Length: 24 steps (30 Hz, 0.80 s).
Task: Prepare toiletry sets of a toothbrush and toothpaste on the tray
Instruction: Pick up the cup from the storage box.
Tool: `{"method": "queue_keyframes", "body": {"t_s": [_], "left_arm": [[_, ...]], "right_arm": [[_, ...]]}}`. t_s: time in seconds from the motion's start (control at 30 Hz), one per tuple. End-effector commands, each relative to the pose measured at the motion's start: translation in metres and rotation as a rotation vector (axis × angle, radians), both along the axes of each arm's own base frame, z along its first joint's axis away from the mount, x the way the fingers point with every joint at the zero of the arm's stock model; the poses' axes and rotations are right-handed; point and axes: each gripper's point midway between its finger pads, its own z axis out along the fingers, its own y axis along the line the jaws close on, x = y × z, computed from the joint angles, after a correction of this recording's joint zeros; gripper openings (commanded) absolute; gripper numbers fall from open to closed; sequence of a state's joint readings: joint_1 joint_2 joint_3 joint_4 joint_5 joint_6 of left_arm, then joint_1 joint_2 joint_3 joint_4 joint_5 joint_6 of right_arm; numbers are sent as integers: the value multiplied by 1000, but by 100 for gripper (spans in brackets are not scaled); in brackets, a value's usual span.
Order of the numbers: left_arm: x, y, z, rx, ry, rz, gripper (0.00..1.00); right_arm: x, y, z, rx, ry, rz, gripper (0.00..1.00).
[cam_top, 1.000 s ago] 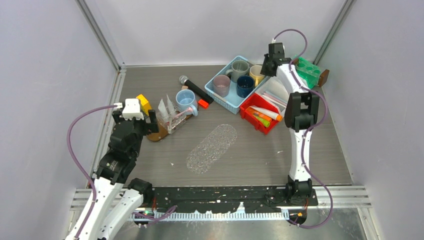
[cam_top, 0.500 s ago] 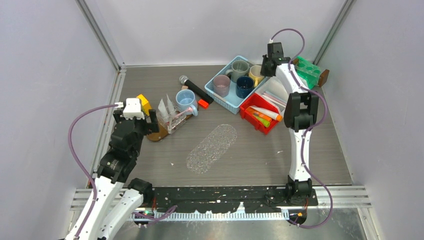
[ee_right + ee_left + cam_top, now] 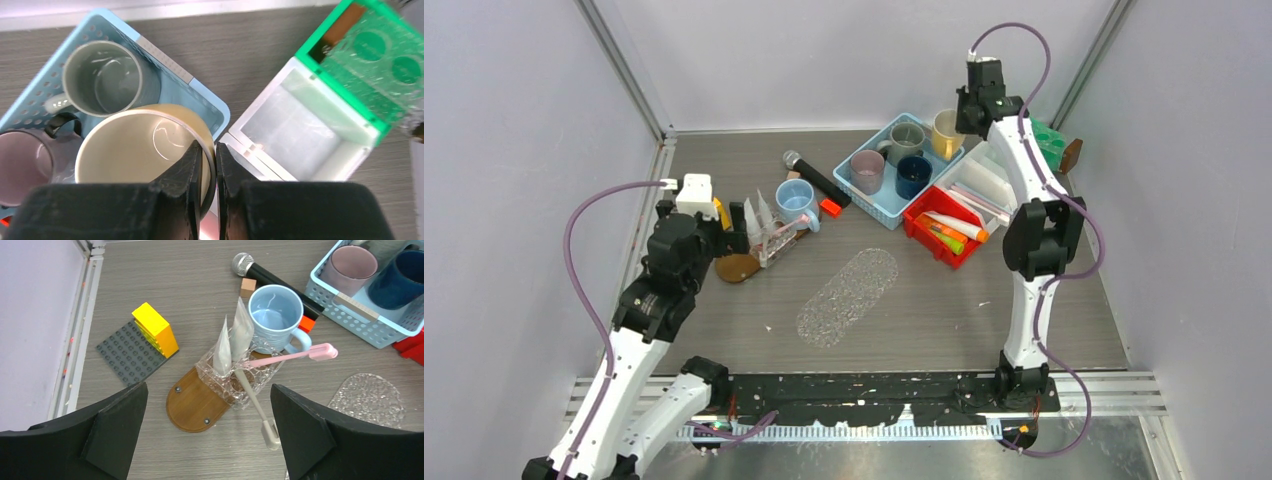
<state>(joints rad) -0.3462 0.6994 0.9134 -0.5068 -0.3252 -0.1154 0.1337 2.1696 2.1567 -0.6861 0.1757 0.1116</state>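
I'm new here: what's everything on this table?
Bubbled clear oval tray: one, centre.
Clear plastic holder: one, on wooden board, holding pink toothbrush, white toothbrush, two whitish tubes.
Red bin: one, right, toothpaste tubes inside.
White bin: one, beside it.
Light blue basket: one, far side, with grey mug, mauve mug, navy mug.
Pale blue mug: one, beside holder.
Black microphone: one, behind it.
Yellow brick: one, on grey studded plate.
Green box: one, far right.
Left end effector: open, above holder.
Right end effector: shut on cream mug.
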Motion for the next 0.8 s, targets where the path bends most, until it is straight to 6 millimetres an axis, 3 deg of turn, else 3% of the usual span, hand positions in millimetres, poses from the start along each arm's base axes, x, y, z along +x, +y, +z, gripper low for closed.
{"method": "queue_keyframes", "body": {"t_s": [0.0, 0.2, 0.37, 0.57, 0.67, 0.77], "left_arm": [[-5, -12, 21, -60, 2, -55, 97], [-7, -23, 41, -158, 24, -73, 93], [-12, -37, 42, -224, 117, -107, 92], [-14, -66, 43, -339, 202, -185, 86], [-16, -84, 47, -382, 234, -242, 84], [-17, -104, 51, -381, 248, -285, 83]], "right_arm": [[-19, 6, 107, -53, -224, 22, 0], [-58, 30, 145, -86, -280, 71, 0], [-103, 69, 161, -84, -306, 149, 0], [-164, 110, 165, -40, -325, 242, 0], [-193, 137, 158, -27, -319, 318, 0], [-216, 149, 151, -17, -313, 348, 0]]}}
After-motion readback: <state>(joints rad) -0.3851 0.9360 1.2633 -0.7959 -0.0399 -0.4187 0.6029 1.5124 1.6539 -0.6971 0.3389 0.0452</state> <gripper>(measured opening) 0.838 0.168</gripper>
